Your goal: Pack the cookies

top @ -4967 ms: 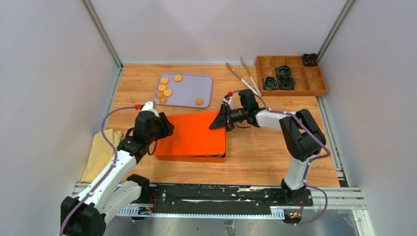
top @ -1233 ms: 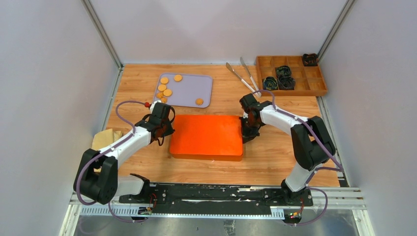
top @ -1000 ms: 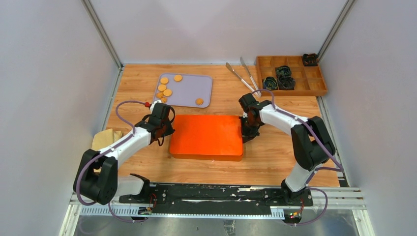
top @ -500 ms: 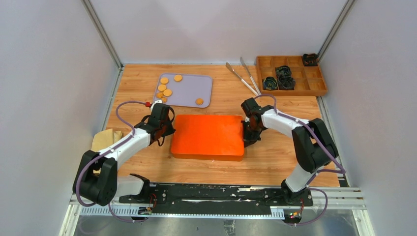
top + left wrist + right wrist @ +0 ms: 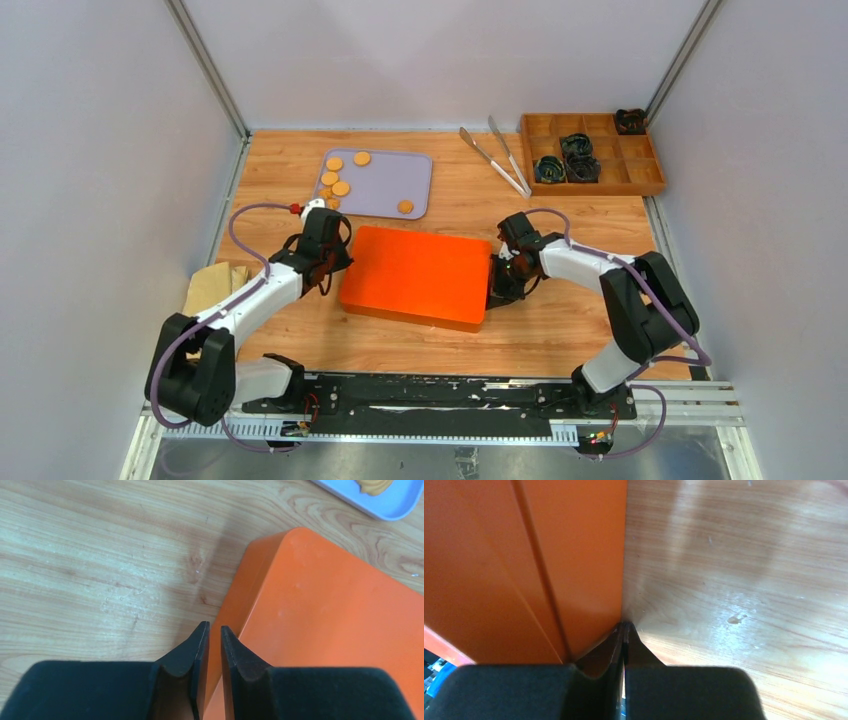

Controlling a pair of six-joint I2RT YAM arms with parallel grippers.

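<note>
The right gripper points downward, and its two black fingers are pressed together with no gap between them. The tips are at the lower edge of an orange box, just where the side of the box meets the wooden table. The box fills the left half of the view, and a thin dark line runs slanted down its surface. The table fills the right half, with pale grain, a bright reflection and one small mark.

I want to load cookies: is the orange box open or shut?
Shut: the orange box shows only an unbroken flat top, and no view shows any interior.
</note>
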